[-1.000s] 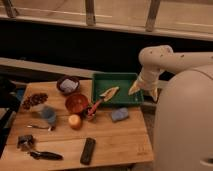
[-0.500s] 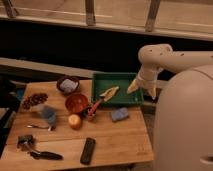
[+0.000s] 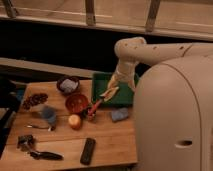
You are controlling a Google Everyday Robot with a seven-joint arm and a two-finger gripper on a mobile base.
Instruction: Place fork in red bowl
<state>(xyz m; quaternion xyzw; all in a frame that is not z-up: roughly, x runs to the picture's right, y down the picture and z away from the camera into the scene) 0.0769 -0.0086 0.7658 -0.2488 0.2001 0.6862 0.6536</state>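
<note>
Front edge of the table [image 3: 112, 142]: a black-handled tool [image 3: 44, 155] on the left, the remote [image 3: 88, 150] to its right. Next row back, there's the fork [image 3: 37, 127], flat on the wood at the left, just beside a blue cup [image 3: 48, 115] and apart from the red bowl [image 3: 77, 102]. An orange ball [image 3: 74, 121] sits just in front of that bowl, and a red-handled utensil [image 3: 93, 109] is at its right. A sponge [image 3: 120, 115] lies further right. Behind, the green tray [image 3: 102, 80] and a dark bowl [image 3: 68, 84]. The gripper [image 3: 121, 82] hangs over the tray, well apart from the fork. Wide or narrow? Cannot tell.
</note>
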